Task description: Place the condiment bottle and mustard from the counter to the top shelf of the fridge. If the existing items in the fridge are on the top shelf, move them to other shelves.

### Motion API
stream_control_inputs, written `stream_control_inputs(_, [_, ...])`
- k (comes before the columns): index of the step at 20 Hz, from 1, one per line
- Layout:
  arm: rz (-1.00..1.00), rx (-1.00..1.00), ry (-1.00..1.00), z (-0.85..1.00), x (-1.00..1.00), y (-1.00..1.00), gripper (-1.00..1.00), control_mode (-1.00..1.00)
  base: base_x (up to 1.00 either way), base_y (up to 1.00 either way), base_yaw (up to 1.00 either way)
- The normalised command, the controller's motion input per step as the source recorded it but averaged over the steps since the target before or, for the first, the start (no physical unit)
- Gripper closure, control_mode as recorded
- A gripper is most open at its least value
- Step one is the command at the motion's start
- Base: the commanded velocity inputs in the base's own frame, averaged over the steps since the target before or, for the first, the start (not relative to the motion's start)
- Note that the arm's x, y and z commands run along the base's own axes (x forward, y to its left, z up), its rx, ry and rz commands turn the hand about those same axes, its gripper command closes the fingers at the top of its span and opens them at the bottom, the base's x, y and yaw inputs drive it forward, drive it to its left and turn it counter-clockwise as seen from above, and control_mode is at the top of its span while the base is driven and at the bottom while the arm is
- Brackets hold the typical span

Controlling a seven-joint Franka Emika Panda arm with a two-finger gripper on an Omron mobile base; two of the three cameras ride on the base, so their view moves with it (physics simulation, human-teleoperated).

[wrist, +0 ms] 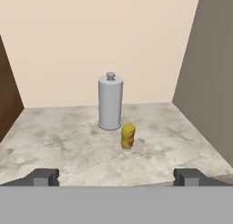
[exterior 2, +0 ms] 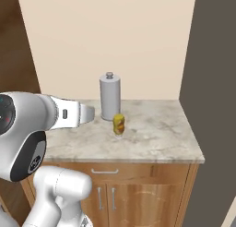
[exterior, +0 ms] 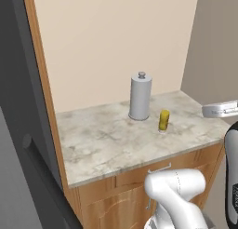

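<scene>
Counter (wrist: 54, 145): mustard (wrist: 128, 136) beyond open claw (wrist: 117, 176).

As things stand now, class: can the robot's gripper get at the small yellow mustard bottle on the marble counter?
Probably yes. The gripper is open and faces the small yellow mustard bottle across bare marble counter. The tall grey canister stands behind it, not between.

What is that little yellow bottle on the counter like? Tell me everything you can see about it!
The yellow bottle is small and squat, mostly yellow with reddish-orange patches like a label, and a pale base at the bottom. It looks like smooth plastic. It stands upright on the marbled counter, near the middle. Just behind it stands a much taller grey canister with a knob on top; they are close but apart. Only the counter touches the bottle. The open gripper faces it from a distance.
</scene>
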Motion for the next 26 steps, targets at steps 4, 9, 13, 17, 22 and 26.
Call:
stream_control_inputs(4, [0.00,0.00,0.00,0.00,0.00,0.00,-1.00,1.00,-0.04,0.13,-0.10])
stream_control_inputs(9, [0.00,0.00,0.00,0.00,0.00,0.00,-1.00,1.00,-0.17,0.16,-0.10])
stream_control_inputs(13, [-0.03,-0.03,0.07,-0.04,0.00,0.08,-1.00,-1.00,-0.06,0.16,-0.08])
stream_control_inputs(17, [-0.10,-0.11,0.40,-0.40,0.01,0.11,-1.00,-1.00,0.00,0.00,0.00])
stream_control_inputs(22, [-0.09,-0.12,0.49,-0.54,0.22,0.14,-1.00,-1.00,0.00,0.00,0.00])
stream_control_inputs(26, [-0.07,-0.05,0.37,-0.43,0.56,0.04,-1.00,-1.00,0.00,0.00,0.00])
